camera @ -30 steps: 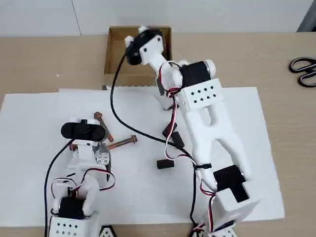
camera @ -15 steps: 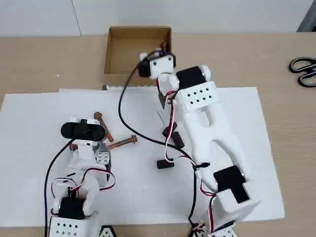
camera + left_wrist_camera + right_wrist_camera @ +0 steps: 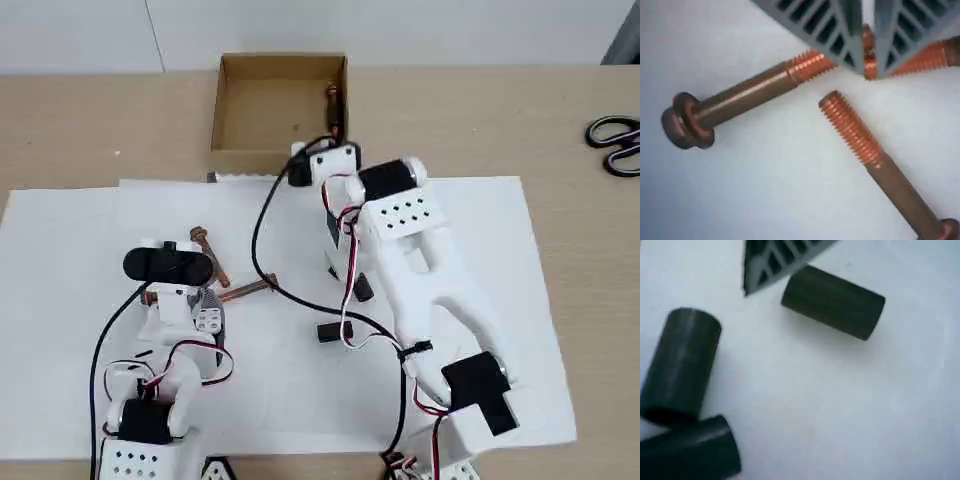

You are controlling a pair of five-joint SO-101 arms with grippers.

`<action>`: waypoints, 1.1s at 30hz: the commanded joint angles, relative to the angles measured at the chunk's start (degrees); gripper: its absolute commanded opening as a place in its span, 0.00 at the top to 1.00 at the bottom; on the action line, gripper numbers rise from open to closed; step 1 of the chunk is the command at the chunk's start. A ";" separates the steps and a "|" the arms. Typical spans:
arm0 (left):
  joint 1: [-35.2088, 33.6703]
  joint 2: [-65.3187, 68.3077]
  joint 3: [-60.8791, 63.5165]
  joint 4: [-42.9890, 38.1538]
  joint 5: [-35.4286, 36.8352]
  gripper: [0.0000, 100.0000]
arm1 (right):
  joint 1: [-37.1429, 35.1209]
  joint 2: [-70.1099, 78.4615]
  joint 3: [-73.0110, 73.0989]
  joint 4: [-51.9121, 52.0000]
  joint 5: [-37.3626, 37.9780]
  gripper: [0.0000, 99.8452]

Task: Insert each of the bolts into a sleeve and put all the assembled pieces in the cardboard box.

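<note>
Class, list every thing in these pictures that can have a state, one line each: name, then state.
cardboard box, open-topped, one bolt lying inside along a wall.
loose bolts, three, lying flat on the paper, none in a sleeve.
sleeves, three, on their sides, no bolt in any.
left gripper, shut, above the loose bolts.
right gripper, above the sleeves, open or shut unclear.
scissors, lying flat, handles together.

The copper-coloured metal bolts point(image 3: 735, 102) have smooth, dull-sheened shanks and rougher, brighter threaded ends. The black cylindrical sleeves point(image 3: 832, 302) look like matt plastic with smooth walls. Beneath them lies a sheet of white matt paper point(image 3: 60, 260) on a pale wood-grain bench point(image 3: 100, 120). At upper centre, the brown cardboard box point(image 3: 216, 100) is dull and fibrous. The arms' white plastic shells point(image 3: 400, 270) are smooth and faintly glossy.
</note>
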 commanded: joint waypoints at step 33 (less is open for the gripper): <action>-0.18 -0.44 -0.22 -1.49 -0.18 0.99 | 0.92 -1.98 26.55 -31.96 2.81 0.92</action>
